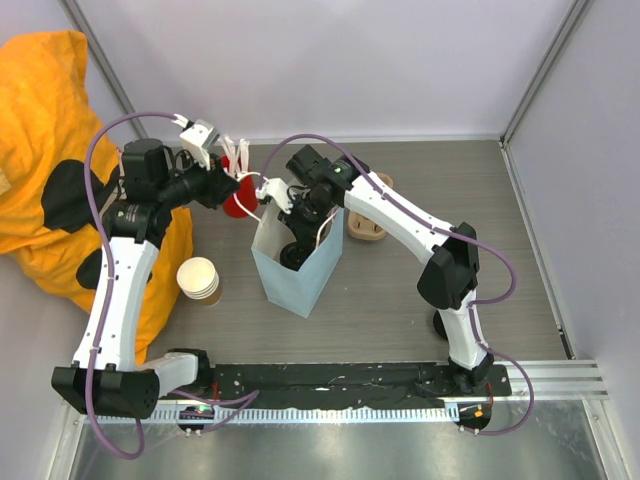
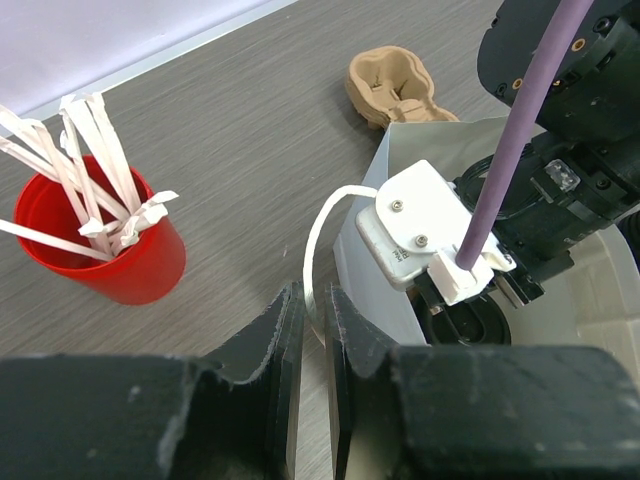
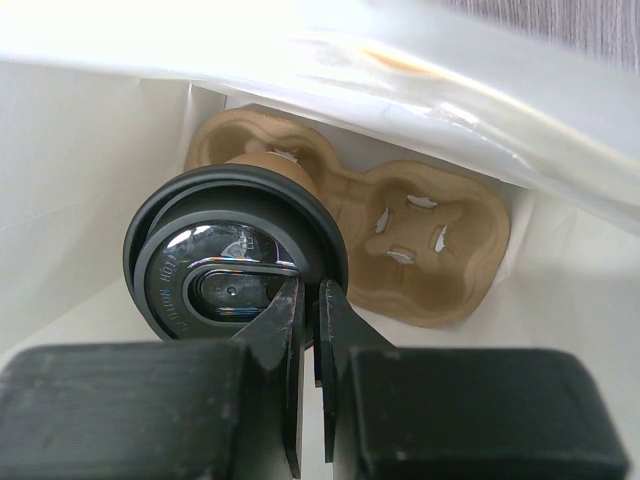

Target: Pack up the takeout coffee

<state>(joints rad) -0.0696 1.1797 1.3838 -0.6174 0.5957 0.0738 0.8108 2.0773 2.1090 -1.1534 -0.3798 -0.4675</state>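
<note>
Right fingers [image 3: 285, 345] pinch the lid of the coffee [image 3: 225, 270] inside the blue bag [image 1: 300, 280] — left fingers [image 2: 272, 350] clamp its white handle [image 2: 312, 250].

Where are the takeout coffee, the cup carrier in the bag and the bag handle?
takeout coffee [image 3: 225, 250]: right wrist view, black lid's top.
cup carrier [image 3: 412, 228]: right wrist view, empty pocket.
bag handle [image 2: 310, 260]: left wrist view, white loop.

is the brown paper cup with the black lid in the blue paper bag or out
In: the black-lidded brown paper cup sits within the pale blue paper bag's walls, on a tan pulp carrier.
</note>
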